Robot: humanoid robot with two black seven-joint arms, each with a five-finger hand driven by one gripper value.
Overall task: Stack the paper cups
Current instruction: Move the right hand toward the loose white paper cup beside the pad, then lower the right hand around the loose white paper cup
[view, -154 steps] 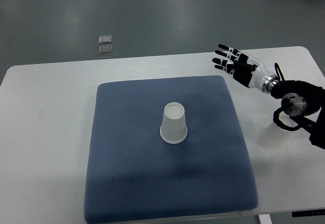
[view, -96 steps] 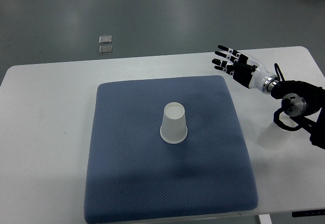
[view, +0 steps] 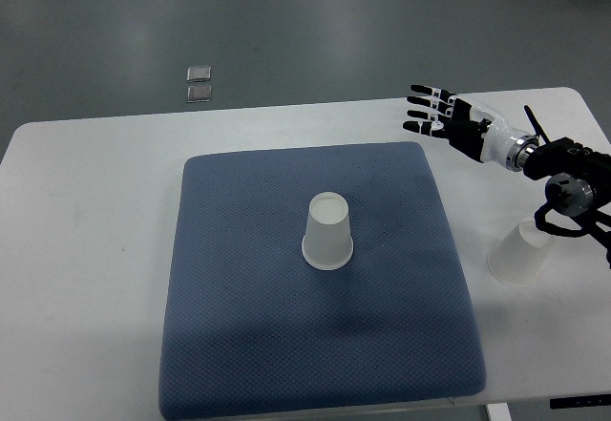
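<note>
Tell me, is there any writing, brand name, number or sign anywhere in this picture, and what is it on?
None can be read.
Cup on the blue mat: plain white, no print.
Cup on the white table, by the right arm: plain, no print.
Right hand: black and white, no legible label.
Two small squares on the floor: too small to tell whether they carry text.

A single top view looks steeply down from the robot's side, at moderate distance. It frames most of the white table (view: 95, 211) with its blue mat (view: 315, 345), and grey floor (view: 286, 20) beyond the far edge.
</note>
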